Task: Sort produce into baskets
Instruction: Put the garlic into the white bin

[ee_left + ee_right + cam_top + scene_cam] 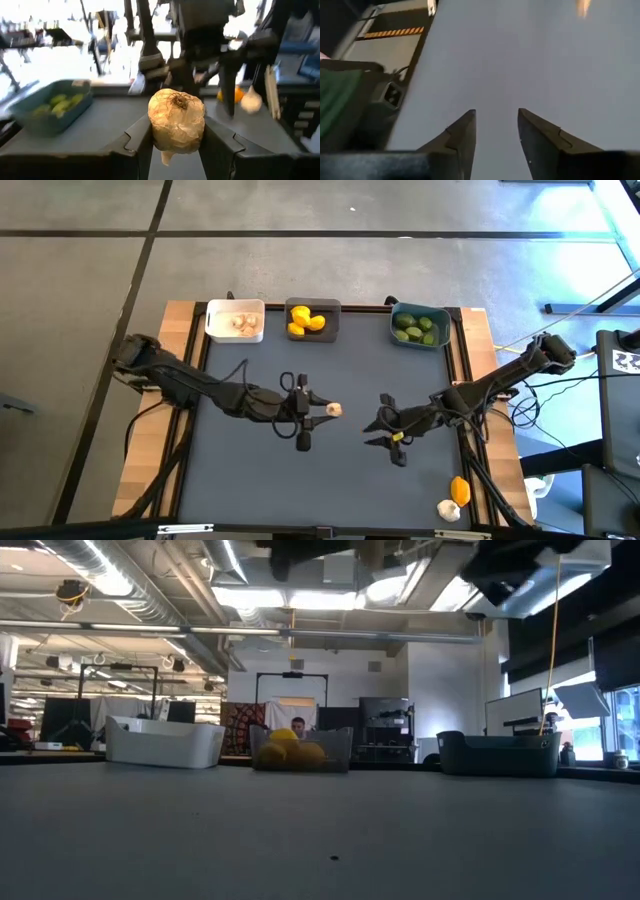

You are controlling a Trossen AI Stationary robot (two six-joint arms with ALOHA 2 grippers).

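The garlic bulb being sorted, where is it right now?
High view: garlic bulb sits mid-table, clamped in the left tool, left of the empty right tool.

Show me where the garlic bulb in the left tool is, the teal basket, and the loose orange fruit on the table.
Garlic bulb (pixel 176 122), left wrist view, on its papery front.
Teal basket (pixel 443 328), high view, on its right rim.
Loose orange fruit (pixel 460 489), high view, on its top.

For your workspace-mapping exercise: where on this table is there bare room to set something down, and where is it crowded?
Free: the mat's near-left stretch, below the left gripper. Crowded: the far edge, with the white basket, dark grey basket and teal basket; the near-right corner, with an orange fruit and a garlic bulb.
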